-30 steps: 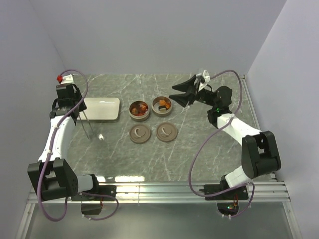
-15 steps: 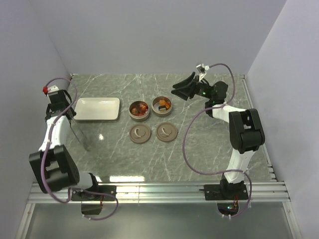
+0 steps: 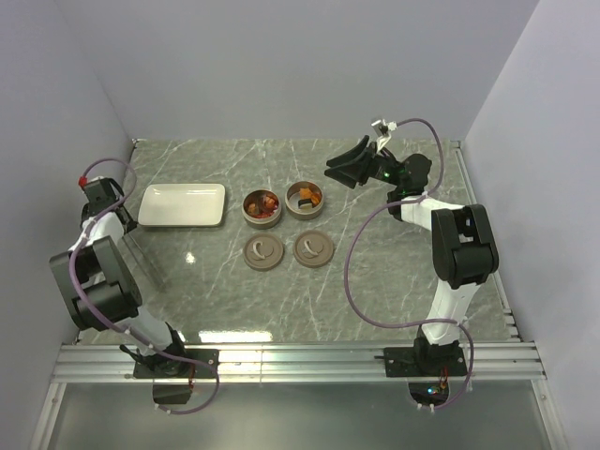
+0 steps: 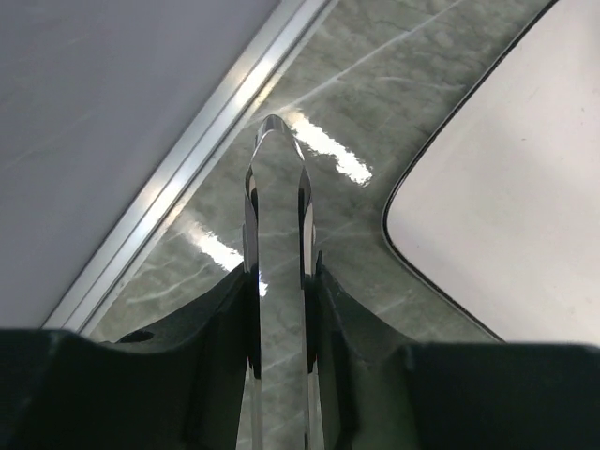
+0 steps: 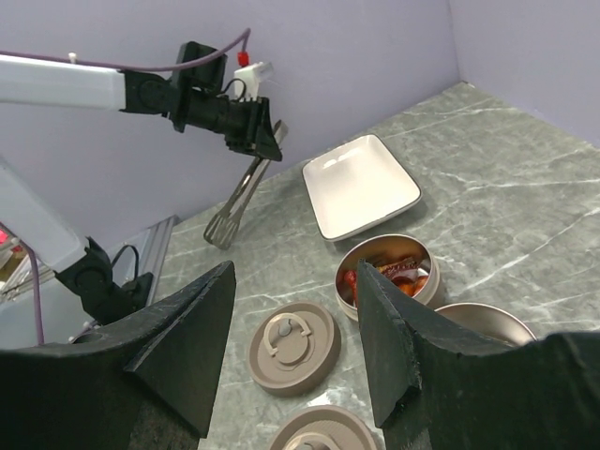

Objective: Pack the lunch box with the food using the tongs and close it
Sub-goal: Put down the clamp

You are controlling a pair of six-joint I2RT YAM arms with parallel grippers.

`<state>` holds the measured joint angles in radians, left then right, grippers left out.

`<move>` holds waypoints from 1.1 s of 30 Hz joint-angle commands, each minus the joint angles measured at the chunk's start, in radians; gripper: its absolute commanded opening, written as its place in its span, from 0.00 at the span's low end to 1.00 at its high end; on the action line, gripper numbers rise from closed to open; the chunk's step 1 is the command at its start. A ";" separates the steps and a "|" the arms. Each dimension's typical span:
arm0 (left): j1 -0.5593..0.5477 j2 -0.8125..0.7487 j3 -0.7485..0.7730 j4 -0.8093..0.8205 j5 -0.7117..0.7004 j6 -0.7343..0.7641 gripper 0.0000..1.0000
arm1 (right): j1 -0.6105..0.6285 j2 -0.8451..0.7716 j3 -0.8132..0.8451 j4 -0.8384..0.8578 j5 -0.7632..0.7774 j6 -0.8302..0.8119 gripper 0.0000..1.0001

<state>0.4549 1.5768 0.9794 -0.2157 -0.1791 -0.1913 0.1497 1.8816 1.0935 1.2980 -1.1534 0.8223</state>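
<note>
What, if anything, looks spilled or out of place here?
Nothing clearly. Both tins stand upright, lids flat before them. A white speck left of the lids may be a stray piece or glare.

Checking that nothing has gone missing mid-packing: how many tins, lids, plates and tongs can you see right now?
Tins: 2
Lids: 2
Plates: 1
Tongs: 1
Total: 6
</note>
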 commanded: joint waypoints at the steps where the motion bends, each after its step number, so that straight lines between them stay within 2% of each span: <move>1: 0.008 0.052 0.018 0.087 0.069 0.047 0.35 | -0.007 -0.058 0.002 0.392 -0.009 0.014 0.62; 4: 0.016 0.126 0.039 0.095 0.147 0.047 0.35 | -0.007 -0.085 -0.024 0.379 -0.006 -0.012 0.61; 8: 0.021 0.224 0.081 0.056 0.142 0.026 0.35 | -0.007 -0.122 -0.060 0.325 0.006 -0.066 0.62; 11: 0.025 0.239 0.084 0.068 0.170 0.016 0.36 | -0.006 -0.139 -0.078 0.319 0.009 -0.084 0.62; 16: 0.025 0.227 0.084 0.064 0.153 -0.005 0.42 | -0.006 -0.139 -0.081 0.334 0.008 -0.071 0.62; 23: 0.027 0.233 0.105 0.023 0.139 -0.031 0.58 | -0.006 -0.136 -0.075 0.334 0.004 -0.064 0.62; 33: 0.025 0.183 0.097 -0.001 0.066 -0.049 0.64 | -0.009 -0.128 -0.064 0.328 0.004 -0.061 0.62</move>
<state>0.4801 1.8034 1.0588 -0.1913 -0.0792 -0.2176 0.1497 1.7821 1.0138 1.3022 -1.1500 0.7650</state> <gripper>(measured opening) 0.633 0.616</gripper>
